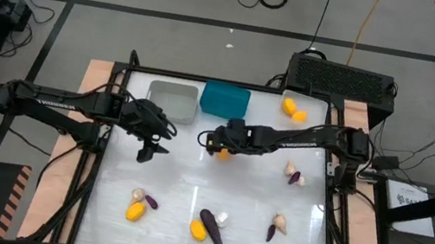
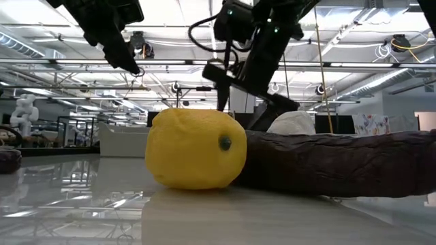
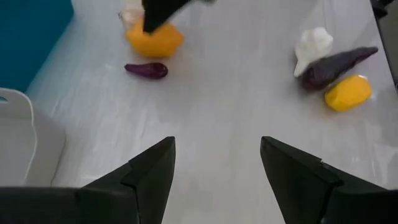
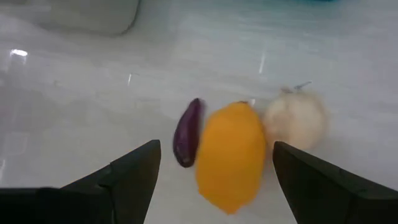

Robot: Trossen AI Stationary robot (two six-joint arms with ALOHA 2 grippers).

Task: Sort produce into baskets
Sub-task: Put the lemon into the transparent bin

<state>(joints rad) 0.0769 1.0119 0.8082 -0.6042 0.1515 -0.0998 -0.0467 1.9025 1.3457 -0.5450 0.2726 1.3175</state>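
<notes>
The right gripper [image 4: 214, 171] hangs spread over a cluster mid-desk: an orange fruit [image 4: 229, 157] between a small purple piece [image 4: 187, 132] and a pale bulb [image 4: 293, 118]. The pick is at hand; it must drop and close on one alone. The left gripper [image 3: 217, 171] waits open near the grey basket [image 1: 173, 97].

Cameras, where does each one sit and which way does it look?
High view: above, looking straight down on the white table; both dark arms show, with the left gripper and right gripper open.
Low view: at tabletop height, looking level across at a yellow lemon-shaped fruit; the arms hang from above.
Left wrist view: on the left arm, looking past its own two fingers at the tabletop.
Right wrist view: on the right arm, looking past its fingers onto an orange-yellow rounded fruit.
Shared: both wrist views show that orange-yellow fruit.
</notes>
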